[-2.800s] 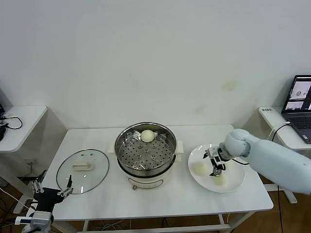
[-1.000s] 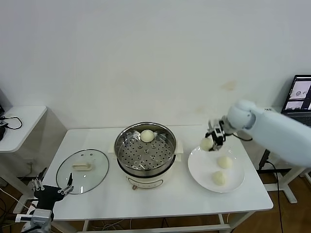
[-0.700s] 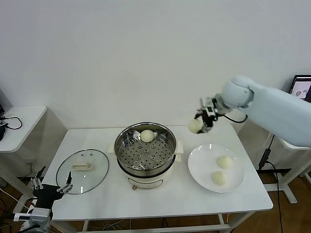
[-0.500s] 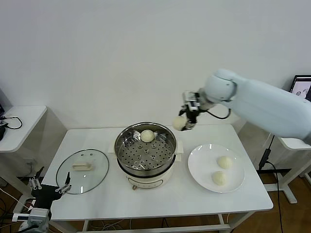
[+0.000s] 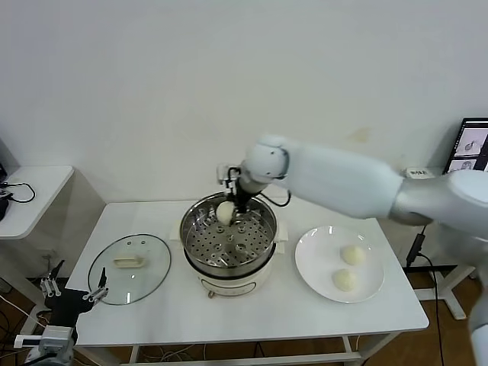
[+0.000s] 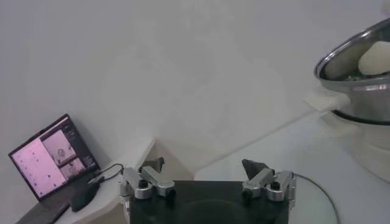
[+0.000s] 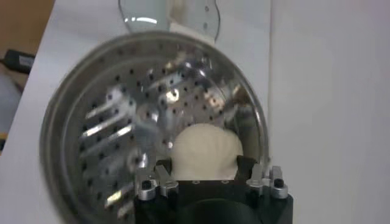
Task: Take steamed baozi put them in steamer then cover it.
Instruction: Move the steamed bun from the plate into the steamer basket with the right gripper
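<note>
The steamer (image 5: 227, 245) stands mid-table, and its perforated tray also shows in the right wrist view (image 7: 116, 140). My right gripper (image 5: 235, 204) reaches over the pot's far side and is shut on a steamed baozi (image 5: 225, 212), which sits between the fingers in the right wrist view (image 7: 204, 151) just above the tray. Any other baozi in the pot is hidden behind it. Two baozi (image 5: 351, 254) (image 5: 343, 280) lie on the white plate (image 5: 316, 267). The cover (image 5: 130, 267) lies flat on the table left of the steamer. My left gripper (image 5: 72, 293) is open and idle at the table's front left corner.
The left wrist view shows the steamer's rim (image 6: 353, 58) with a baozi (image 6: 376, 59) inside, and a laptop (image 6: 52, 158) on a side table. Another laptop (image 5: 473, 149) stands far right. The cover's edge (image 7: 164, 12) shows beyond the pot in the right wrist view.
My right gripper lifted a baozi off the plate and carried it left to the steamer's far side. Two baozi stay on the plate. The left arm has barely moved.
</note>
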Controlling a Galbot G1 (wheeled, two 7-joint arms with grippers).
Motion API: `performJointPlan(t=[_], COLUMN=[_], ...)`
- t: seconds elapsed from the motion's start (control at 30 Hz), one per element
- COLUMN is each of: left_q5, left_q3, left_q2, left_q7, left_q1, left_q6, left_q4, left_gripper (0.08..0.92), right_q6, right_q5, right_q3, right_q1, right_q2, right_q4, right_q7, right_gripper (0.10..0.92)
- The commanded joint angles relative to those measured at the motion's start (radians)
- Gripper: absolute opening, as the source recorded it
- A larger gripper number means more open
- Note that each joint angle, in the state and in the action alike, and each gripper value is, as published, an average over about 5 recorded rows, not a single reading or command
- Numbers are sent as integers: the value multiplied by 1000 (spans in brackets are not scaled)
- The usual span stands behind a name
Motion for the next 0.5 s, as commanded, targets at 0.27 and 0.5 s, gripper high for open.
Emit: performJointPlan(t=[0.27, 0.5], left_q5=[0, 0], left_q3=[-8, -7], left_q2=[0, -1], left_q7=[-1, -1], left_q1=[1, 0], left_q6=[-3, -6], left_q4=[0, 5], left_gripper=[823, 823], right_q6=[-70, -82], right_q5=[5, -15], right_q3=[10, 11], right_q1=[-118, -127], right_q2=[229, 237], right_q4=[-200, -215], right_q7=[107, 95], right_gripper=[662, 662])
